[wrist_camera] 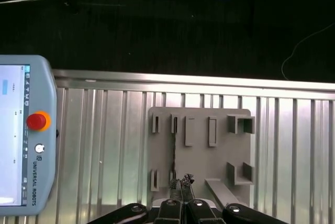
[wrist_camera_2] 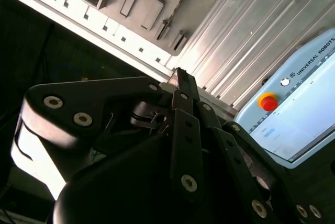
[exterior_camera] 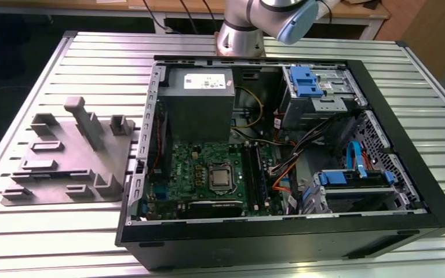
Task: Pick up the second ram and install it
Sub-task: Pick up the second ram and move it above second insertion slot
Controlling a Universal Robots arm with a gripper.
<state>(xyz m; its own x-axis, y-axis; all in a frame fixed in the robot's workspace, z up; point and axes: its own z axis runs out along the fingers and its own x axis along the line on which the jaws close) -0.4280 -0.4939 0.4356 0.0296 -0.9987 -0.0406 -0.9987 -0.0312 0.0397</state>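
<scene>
Grey plastic marks the fixture plate (exterior_camera: 60,174), which lies on the ribbed metal counter (exterior_camera: 99,52) at nine o'clock from the open computer case (exterior_camera: 284,231) in the exterior view. The arm (exterior_camera: 242,26) enters at twelve o'clock and is cut off by the frame edge, so I judge that the tool rides high above the plate.

In the first wrist view the tool (wrist_camera: 180,183) points down at the plate. Its fingers are drawn together with no gap that I can see and nothing plainly between them. Just beside the tips a thin dark line starts and runs across the plate to a small raised block (wrist_camera: 173,123) on the side nearer the counter's edge. I take this line for the second ram (wrist_camera: 173,153), standing on edge and seen from above. If so, its long axis runs straight away from the tips, roughly parallel to the seam of the fingers. It sits below and slightly aside of the tool, not in its grip.

The ram is too thin here to make out chips or notches. In the second wrist view the top of the frame cuts off the far part of the plate. Inside the case the black memory slots (exterior_camera: 255,174) lie at three o'clock from the processor socket (exterior_camera: 221,178); whether a stick sits in them is hard to tell. A teach pendant (wrist_camera: 21,145) lies on the counter beside the plate.
</scene>
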